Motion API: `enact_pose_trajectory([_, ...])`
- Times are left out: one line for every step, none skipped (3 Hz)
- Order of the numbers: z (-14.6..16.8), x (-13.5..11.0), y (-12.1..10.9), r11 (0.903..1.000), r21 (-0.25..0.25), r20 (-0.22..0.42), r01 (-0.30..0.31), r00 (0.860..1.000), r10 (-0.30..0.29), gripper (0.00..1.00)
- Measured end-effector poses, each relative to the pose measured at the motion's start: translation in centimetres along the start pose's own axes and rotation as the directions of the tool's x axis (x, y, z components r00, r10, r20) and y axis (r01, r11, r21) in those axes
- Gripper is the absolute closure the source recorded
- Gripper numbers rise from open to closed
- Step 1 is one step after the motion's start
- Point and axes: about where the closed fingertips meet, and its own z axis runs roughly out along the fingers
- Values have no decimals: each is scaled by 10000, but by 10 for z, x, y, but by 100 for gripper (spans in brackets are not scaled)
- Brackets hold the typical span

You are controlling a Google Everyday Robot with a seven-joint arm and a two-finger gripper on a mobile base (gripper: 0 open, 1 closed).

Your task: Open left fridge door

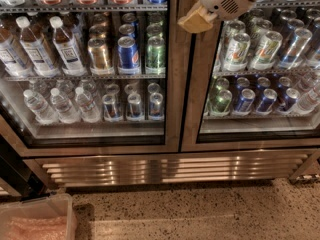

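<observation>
The left fridge door [172, 109] is a tall glass pane in a brushed-steel frame and stands shut, flush with the matching right door [194, 109]. Bottles and cans fill the shelves behind both panes. My gripper [199, 18], white with a tan tip, is at the top of the view. It sits in front of the seam between the two doors, on the left door's inner frame edge. The arm comes in from the upper right.
A louvred steel grille [170, 166] runs below the doors. A clear plastic bin [35, 219] sits on the speckled floor at lower left. A dark object [10, 169] stands at the left edge beside the fridge.
</observation>
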Motion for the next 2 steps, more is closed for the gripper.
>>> enact_pose_trajectory([1,-1,0,10000,-30,134,-70,9999,70,100])
enact_pose_trajectory([-2,-5,-1,10000,11,242,12,9997,-12,100])
